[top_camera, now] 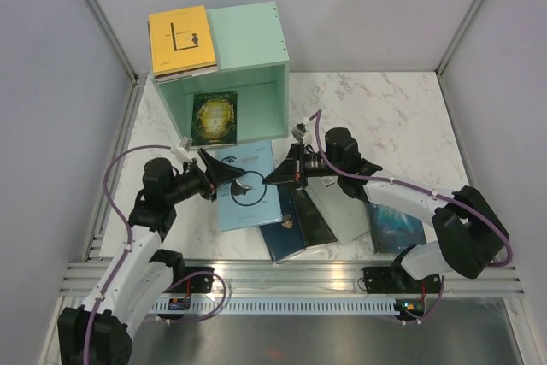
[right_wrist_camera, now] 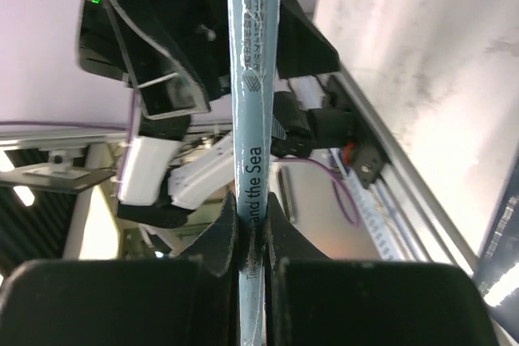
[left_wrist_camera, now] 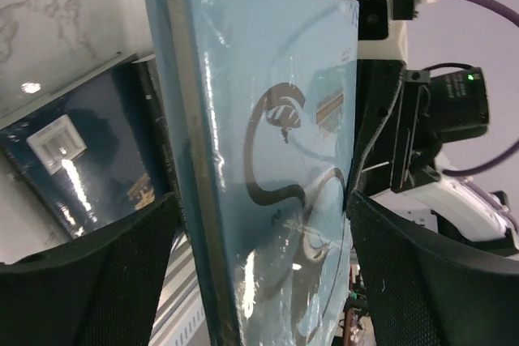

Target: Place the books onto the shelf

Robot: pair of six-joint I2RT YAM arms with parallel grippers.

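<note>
Two end effectors flank your light-blue book (top_camera: 248,198): right end effector (right_wrist_camera: 251,232) clamped tight on its spine, left end effector (left_wrist_camera: 259,232) gaping wide, straddling it.

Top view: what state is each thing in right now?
light-blue book: held by its spine.
right gripper: shut on the light-blue book.
left gripper: open, straddling that book.
yellow book: lying atop the shelf.
gold-art book: inside the shelf.
other books: overlapping on the table.
</note>
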